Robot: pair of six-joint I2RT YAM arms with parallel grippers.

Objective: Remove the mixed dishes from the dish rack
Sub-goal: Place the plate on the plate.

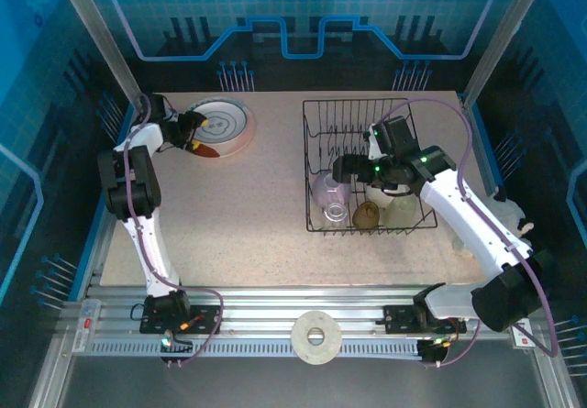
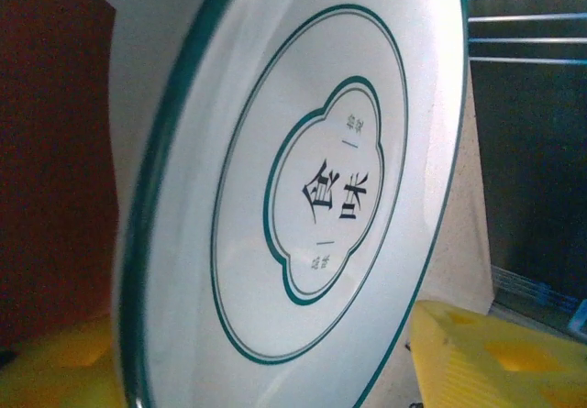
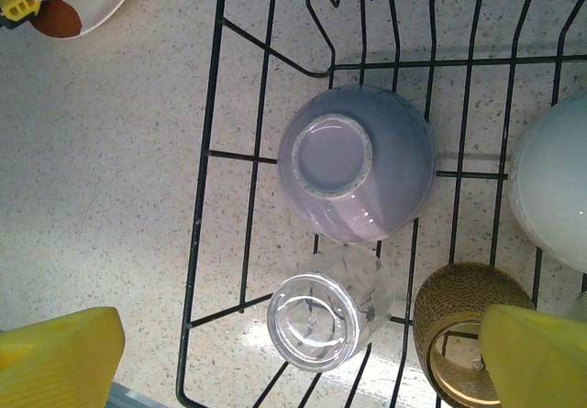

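Note:
The green-striped white plate [image 1: 221,125] lies at the table's far left and spreads across the left wrist view [image 2: 303,197]. My left gripper [image 1: 193,140] is at its near-left rim, open, one yellow finger [image 2: 495,353] on each side of the edge [image 2: 266,335]. The black wire dish rack [image 1: 316,165] stands on the right. My right gripper [image 1: 347,168] hovers open [image 3: 298,371] above it. Below it are an upturned lilac cup [image 3: 358,160], a clear glass [image 3: 326,316], an amber cup [image 3: 459,335] and a whitish cup [image 3: 555,188].
A reddish-brown patch [image 1: 207,151] shows beside the left fingers at the plate's rim. A white ring [image 1: 315,336] sits on the rail between the arm bases. Bare speckled tabletop [image 1: 248,206] lies between plate and rack. Upright tines [image 1: 353,115] fill the rack's far half.

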